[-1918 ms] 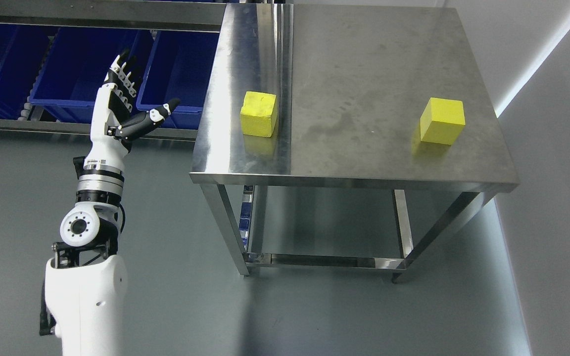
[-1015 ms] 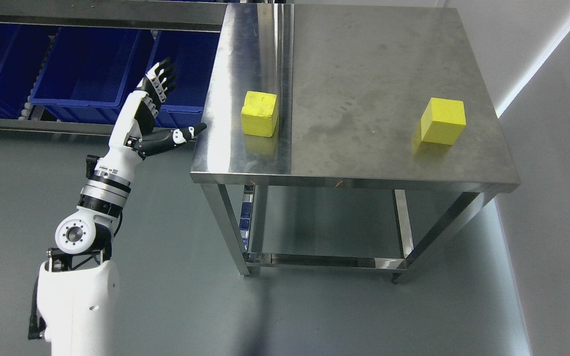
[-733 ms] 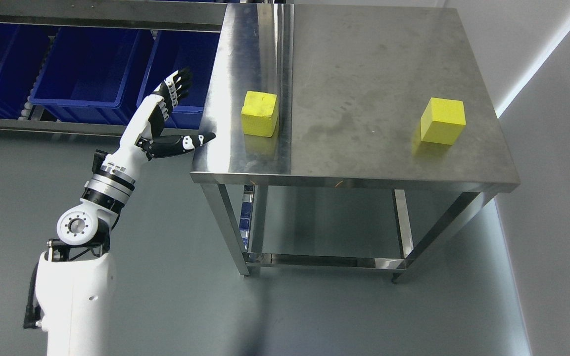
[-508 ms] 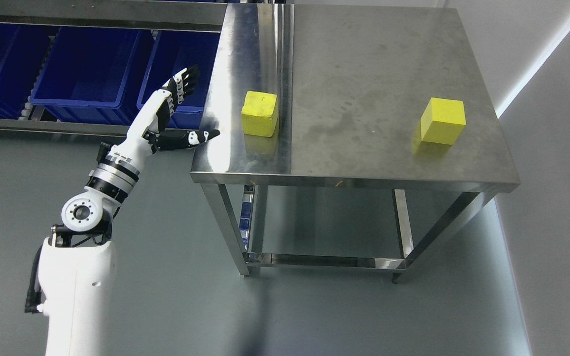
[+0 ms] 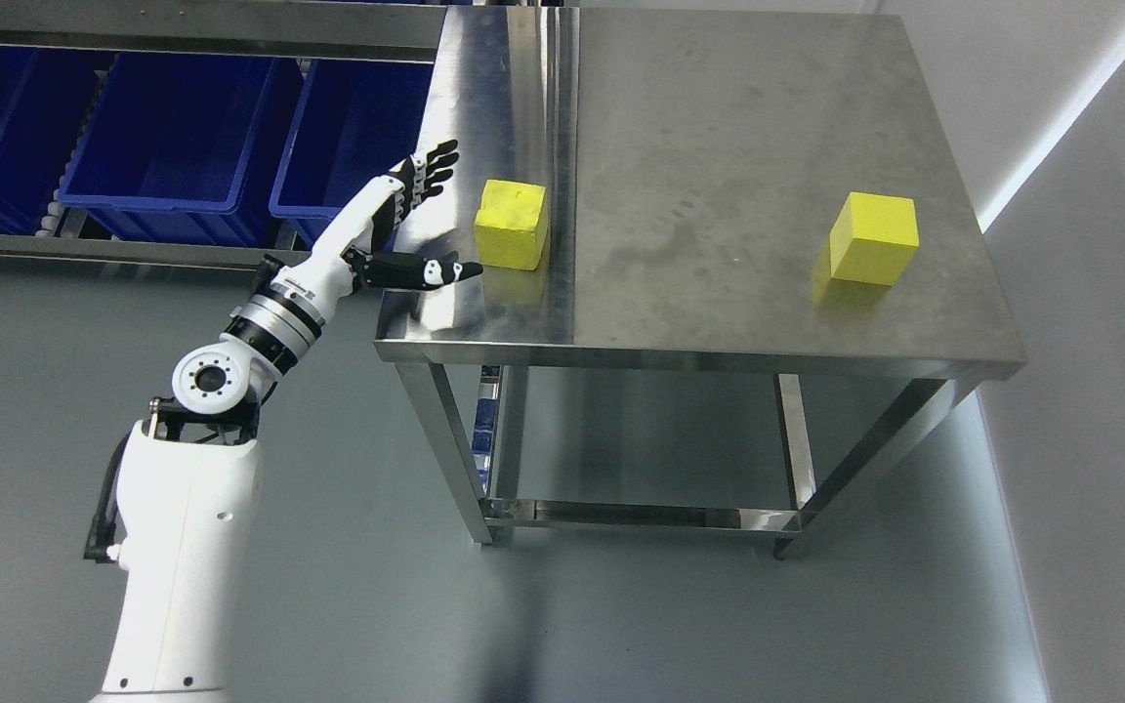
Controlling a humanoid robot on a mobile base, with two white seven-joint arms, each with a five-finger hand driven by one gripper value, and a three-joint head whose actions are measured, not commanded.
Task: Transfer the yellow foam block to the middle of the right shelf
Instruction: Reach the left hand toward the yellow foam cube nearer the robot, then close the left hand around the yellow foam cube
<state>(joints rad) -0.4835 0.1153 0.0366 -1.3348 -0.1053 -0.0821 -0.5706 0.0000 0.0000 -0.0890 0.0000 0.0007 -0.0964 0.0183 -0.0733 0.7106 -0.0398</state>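
Reach is the change: the left robot hand (image 5: 413, 220) has swung in from beside the blue bins (image 5: 172, 127) and now sits over the left edge of the tabletop (image 5: 719, 146), fingers spread, thumb pointing at the nearer yellow block (image 5: 512, 224), holding nothing. It stands just beside the block, not touching. Judging from this, the grasp comes next and carrying has not begun. A second yellow block (image 5: 873, 238) sits well apart near the right edge. Steel here is shiny and smudged, with a raised seam just right of the nearer block. Grey floor lies below; a pale wall stands at right.
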